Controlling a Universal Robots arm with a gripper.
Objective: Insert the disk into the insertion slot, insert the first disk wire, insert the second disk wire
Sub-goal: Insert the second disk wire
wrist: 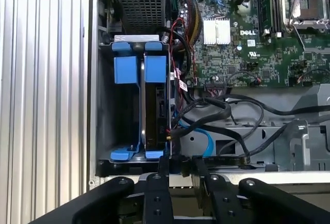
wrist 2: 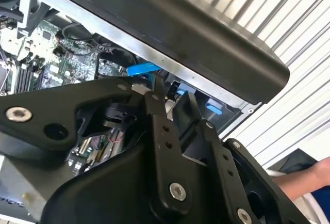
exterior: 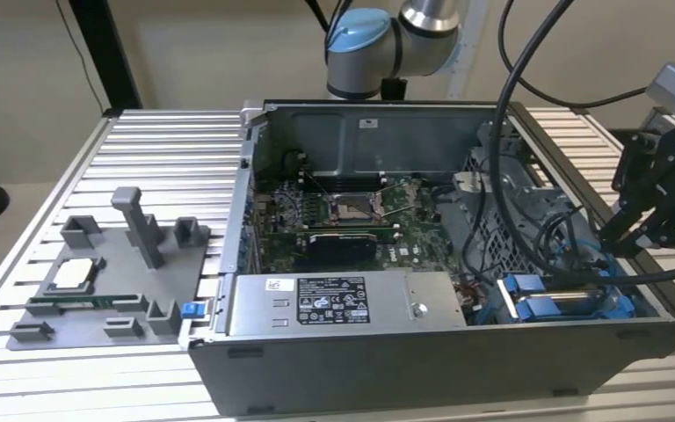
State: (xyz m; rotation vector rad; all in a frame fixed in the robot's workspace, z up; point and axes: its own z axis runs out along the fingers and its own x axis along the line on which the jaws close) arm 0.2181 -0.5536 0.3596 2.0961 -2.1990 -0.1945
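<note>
**Gripper open near a wire at the disk's end**

The gripper (wrist: 181, 166) has its two fingers (wrist: 164, 166) open near the plug of one black disk wire (wrist: 221, 158), just beside the near end of the disk (wrist: 154, 115). That single disk stands on edge in the drive bay, blue carrier around it, by the case wall (wrist: 94, 79). A tangle of black cables (wrist: 216, 110) crowds the bay's other side. In the exterior view the gripper leans inward over the case's wall on the exterior view's right, and the arm (exterior: 367, 44) rises behind the case. Farther off lie one motherboard (wrist: 242, 53) and one power supply (exterior: 350, 303).
</note>
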